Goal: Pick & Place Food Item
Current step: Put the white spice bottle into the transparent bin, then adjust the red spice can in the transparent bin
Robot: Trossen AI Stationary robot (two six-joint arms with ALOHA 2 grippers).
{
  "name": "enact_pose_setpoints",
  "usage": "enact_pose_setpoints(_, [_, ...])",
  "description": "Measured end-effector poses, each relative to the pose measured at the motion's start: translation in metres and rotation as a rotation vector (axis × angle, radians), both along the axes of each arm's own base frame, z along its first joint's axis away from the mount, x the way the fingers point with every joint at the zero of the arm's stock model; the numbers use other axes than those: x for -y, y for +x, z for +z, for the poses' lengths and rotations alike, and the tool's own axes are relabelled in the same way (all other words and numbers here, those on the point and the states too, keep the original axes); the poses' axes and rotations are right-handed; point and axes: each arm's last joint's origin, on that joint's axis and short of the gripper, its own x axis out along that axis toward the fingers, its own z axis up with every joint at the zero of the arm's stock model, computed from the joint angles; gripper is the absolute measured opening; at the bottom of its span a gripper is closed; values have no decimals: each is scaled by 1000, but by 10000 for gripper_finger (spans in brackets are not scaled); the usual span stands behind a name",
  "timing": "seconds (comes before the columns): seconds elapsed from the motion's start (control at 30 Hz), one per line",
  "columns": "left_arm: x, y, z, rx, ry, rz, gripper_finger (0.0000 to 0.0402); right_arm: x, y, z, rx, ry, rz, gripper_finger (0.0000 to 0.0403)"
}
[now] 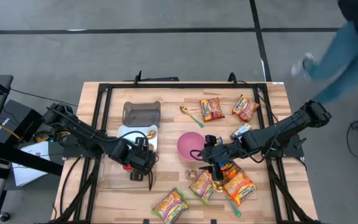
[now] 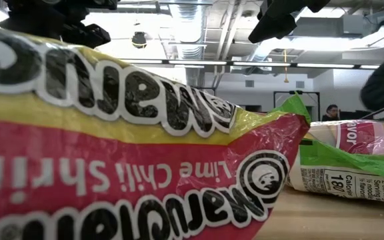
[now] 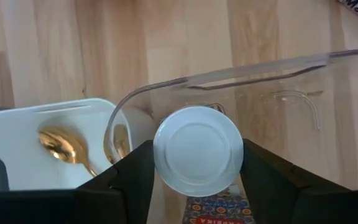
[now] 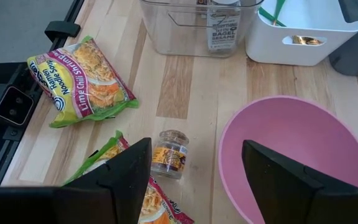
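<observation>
A white-capped clear seasoning jar (image 3: 197, 151) was gripped by the left gripper (image 3: 197, 186) inside one clear plastic bin (image 3: 328, 106). The right gripper (image 4: 194, 180) was held open above one small spice jar (image 4: 169, 154); six noodle packets were counted.

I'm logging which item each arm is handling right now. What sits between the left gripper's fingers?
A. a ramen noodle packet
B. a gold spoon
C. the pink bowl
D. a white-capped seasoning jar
D: in the left wrist view the white-capped seasoning jar sits between the left gripper's fingers, over the clear container; the gold spoon lies apart in the white bin.
</observation>
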Motion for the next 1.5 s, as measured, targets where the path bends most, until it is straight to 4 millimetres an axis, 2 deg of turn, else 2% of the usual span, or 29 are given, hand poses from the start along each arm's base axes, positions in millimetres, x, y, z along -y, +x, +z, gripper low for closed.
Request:
enact_pose_setpoints(0.3, [0, 1, 0, 8, -1, -10, 239, 0, 0, 0, 0, 0, 0, 244])
enact_pose_setpoints(0.63, [-3, 1, 2, 40, 73, 10, 251, 0, 0, 0, 0, 0, 0, 244])
enact_pose_setpoints(1.07, [-3, -14, 28, 153, 11, 37, 250, 0, 0, -1, -8, 3, -5, 244])
enact_pose_setpoints(1.27, [-6, -35, 43, 152, -101, 143, 249, 0, -1, -1, -9, 3, -5, 244])
enact_pose_setpoints(1.37, [-9, -51, 46, 56, -172, 249, 235, 0, -1, -1, -9, 3, -5, 244])
enact_pose_setpoints(1.5, [-5, -67, 41, -82, -231, 352, 169, 0, -1, -1, -10, 7, -10, 244])
